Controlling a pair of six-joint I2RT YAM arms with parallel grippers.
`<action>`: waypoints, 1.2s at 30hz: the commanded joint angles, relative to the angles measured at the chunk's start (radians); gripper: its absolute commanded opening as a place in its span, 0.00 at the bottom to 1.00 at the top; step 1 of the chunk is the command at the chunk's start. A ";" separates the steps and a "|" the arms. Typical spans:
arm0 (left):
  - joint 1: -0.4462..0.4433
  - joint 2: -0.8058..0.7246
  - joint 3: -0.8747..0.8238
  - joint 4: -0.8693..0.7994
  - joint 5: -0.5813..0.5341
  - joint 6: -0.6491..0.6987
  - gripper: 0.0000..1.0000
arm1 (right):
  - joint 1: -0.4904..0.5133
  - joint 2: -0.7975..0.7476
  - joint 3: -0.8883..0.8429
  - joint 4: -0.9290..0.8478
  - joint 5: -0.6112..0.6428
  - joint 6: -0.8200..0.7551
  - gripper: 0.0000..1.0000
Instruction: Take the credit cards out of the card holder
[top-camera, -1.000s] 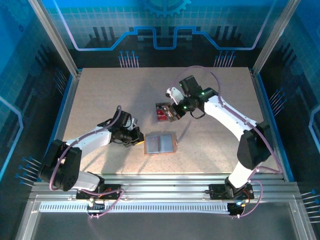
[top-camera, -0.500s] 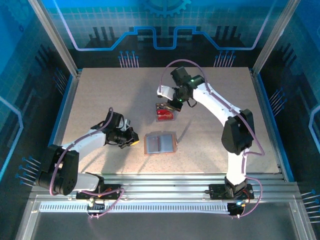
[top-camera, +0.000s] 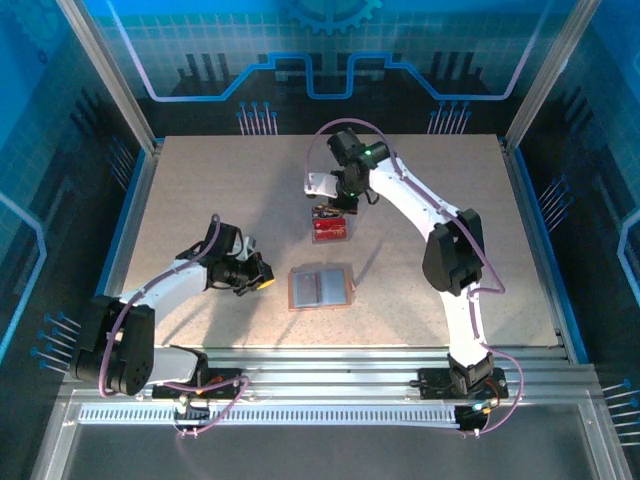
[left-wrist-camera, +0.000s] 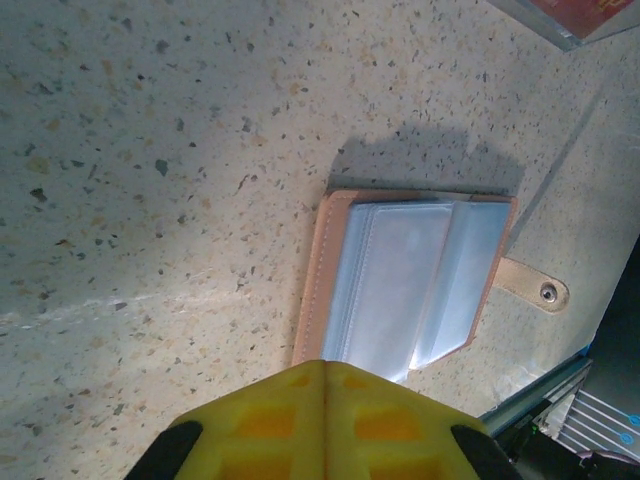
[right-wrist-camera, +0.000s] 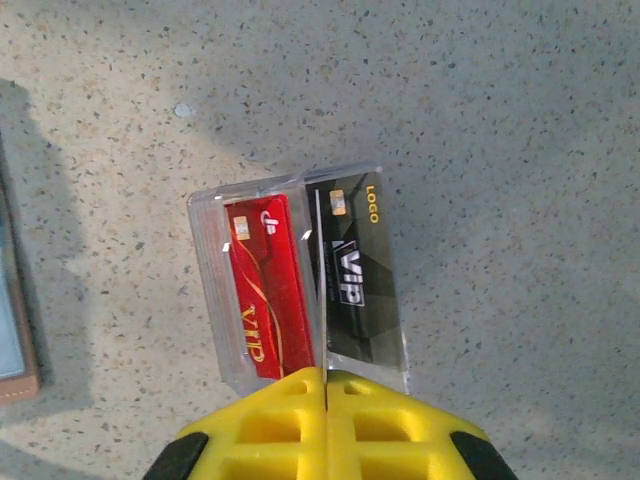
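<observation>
The card holder (top-camera: 320, 287) lies open and flat at mid-table, a tan wallet with pale grey-blue sleeves (left-wrist-camera: 410, 280) and a clasp tab (left-wrist-camera: 535, 288). I see no card in its sleeves. Two credit cards lie in a clear tray (top-camera: 331, 239): a red one (right-wrist-camera: 262, 300) and a dark one (right-wrist-camera: 355, 275). My right gripper (right-wrist-camera: 326, 372) is shut, hovering at the tray's far end with nothing visibly held. My left gripper (left-wrist-camera: 325, 364) is shut and empty, just left of the wallet (top-camera: 262, 281).
The tray's thin clear divider (right-wrist-camera: 314, 260) runs between the two cards. The right arm (top-camera: 420, 215) arches over the back right of the speckled table (top-camera: 200, 190). Metal rails (top-camera: 330, 365) run along the near edge.
The right arm has swung toward the back, carrying its shut gripper from over the tray to just behind it. The left gripper has drifted slightly left, away from the wallet.
</observation>
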 joint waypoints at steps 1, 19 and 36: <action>0.013 -0.017 -0.007 -0.032 0.025 0.016 0.06 | 0.015 0.042 0.064 -0.051 0.006 -0.061 0.00; 0.023 -0.045 -0.002 -0.087 0.018 0.035 0.06 | 0.022 0.202 0.226 -0.191 0.072 -0.125 0.00; 0.024 -0.045 -0.010 -0.087 0.019 0.037 0.06 | 0.023 0.309 0.370 -0.341 0.020 -0.049 0.00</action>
